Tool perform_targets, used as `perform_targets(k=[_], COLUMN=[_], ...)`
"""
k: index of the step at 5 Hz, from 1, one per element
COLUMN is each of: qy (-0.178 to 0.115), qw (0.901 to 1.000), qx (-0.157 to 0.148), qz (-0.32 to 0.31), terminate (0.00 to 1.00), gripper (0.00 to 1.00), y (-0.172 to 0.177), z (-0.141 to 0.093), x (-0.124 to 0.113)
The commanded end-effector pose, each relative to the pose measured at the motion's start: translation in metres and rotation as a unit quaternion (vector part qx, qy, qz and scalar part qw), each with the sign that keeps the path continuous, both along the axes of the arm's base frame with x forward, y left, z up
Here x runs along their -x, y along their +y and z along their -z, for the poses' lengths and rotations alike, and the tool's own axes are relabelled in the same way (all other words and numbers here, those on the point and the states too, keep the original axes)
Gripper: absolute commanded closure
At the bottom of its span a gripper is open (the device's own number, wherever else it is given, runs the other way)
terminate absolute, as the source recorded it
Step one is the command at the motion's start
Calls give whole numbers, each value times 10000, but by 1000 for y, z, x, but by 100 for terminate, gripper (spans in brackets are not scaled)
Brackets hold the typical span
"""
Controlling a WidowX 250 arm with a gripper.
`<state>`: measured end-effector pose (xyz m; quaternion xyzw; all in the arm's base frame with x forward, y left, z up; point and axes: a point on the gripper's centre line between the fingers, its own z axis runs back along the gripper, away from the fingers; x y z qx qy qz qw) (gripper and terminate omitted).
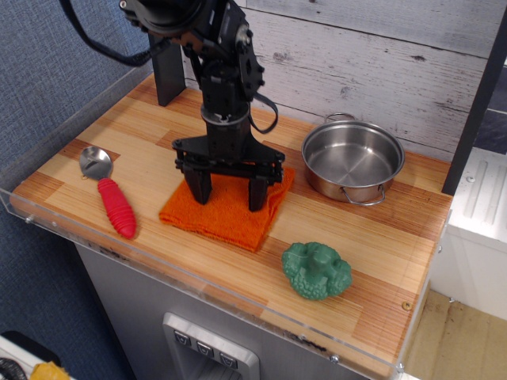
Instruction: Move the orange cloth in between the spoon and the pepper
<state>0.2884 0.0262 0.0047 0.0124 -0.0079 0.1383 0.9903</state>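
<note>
The orange cloth lies flat on the wooden table, about midway between the spoon at the front left and the green pepper at the front right. My black gripper stands upright over the cloth. It is open, with its two fingertips spread wide and resting on the cloth's back half. The spoon has a shiny round bowl and a red ribbed handle. The pepper sits alone near the front edge.
A steel pot stands at the back right, close to the cloth's right corner. A clear plastic rim runs along the table's front and left edges. A white plank wall closes the back.
</note>
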Motion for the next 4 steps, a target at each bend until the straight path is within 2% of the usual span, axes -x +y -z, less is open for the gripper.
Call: perform_targets(k=[1,2,3,4], qy=[162,224,176,47], qw=[9998,9996,9997,9999], qx=[-20,-62,-138,-156], qz=[134,181,66,27], terminate=[0,0,0,0], gripper=[0,0,0,0], y=[-13,-16,-8,-2], z=[5,4,-1,-9], x=[24,28,35,31])
